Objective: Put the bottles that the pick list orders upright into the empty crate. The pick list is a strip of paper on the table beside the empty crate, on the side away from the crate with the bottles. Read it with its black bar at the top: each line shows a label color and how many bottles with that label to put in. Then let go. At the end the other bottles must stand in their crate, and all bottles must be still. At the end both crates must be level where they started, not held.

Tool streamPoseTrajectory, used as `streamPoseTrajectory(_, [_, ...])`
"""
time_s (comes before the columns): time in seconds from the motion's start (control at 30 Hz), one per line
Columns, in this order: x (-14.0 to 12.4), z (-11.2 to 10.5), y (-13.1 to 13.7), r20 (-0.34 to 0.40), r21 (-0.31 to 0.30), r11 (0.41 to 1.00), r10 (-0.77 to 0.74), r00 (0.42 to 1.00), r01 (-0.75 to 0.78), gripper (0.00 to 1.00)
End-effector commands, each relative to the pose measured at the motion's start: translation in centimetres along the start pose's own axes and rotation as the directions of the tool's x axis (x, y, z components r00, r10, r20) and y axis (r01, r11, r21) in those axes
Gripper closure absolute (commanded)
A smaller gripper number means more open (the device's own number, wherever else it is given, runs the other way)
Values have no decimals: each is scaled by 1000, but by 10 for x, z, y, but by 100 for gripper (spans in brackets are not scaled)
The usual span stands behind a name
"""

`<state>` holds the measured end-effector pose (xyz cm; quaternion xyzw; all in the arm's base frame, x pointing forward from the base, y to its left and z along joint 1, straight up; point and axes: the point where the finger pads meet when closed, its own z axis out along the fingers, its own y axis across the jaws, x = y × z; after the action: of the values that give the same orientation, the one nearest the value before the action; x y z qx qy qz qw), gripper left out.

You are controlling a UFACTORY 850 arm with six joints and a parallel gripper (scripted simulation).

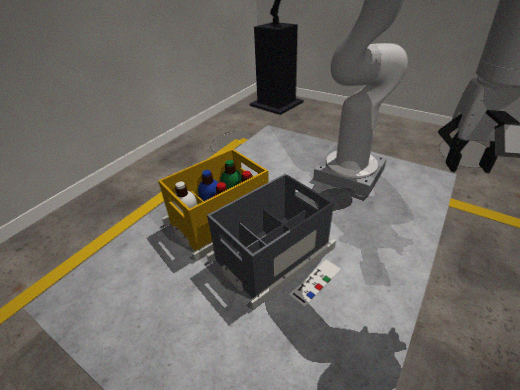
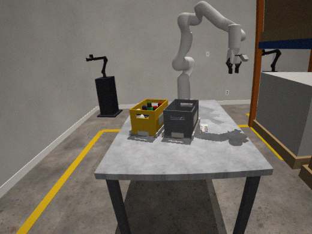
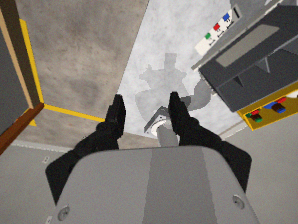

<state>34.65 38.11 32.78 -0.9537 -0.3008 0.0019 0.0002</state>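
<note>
The yellow crate (image 1: 212, 192) holds several bottles: a white one (image 1: 186, 196), a blue one (image 1: 207, 185), a green one (image 1: 230, 174) and red ones (image 1: 246, 175). The dark grey empty crate (image 1: 272, 230) stands beside it, with dividers inside. The pick list (image 1: 316, 282) lies on the table next to the grey crate, with green, red and blue squares; it also shows in the wrist view (image 3: 218, 31). My gripper (image 1: 470, 154) hangs high above the table's right side, open and empty. It shows in the exterior view (image 2: 233, 66) and in the wrist view (image 3: 145, 112).
The arm's base (image 1: 350, 172) stands at the back of the table. A black pedestal (image 1: 275, 65) stands by the far wall. A large grey box (image 2: 286, 111) and an orange post (image 2: 257, 60) stand to the right of the table.
</note>
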Motion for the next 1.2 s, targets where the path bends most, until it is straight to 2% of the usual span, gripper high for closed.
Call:
streamPoseTrajectory(0.0, [1,-1,0,-2,1,1000,0,1000,0,35])
streamPoseTrajectory(0.2, [10,9,27,-2,1,980,199,980,-199,35])
streamPoseTrajectory(0.43, [20,21,58,-2,1,908,420,908,-420,35])
streamPoseTrajectory(0.5, [20,21,58,-2,1,908,420,908,-420,35])
streamPoseTrajectory(0.77, [32,34,94,-2,1,770,638,770,-638,35])
streamPoseTrajectory(1.17, [47,51,138,-2,1,770,638,770,-638,35])
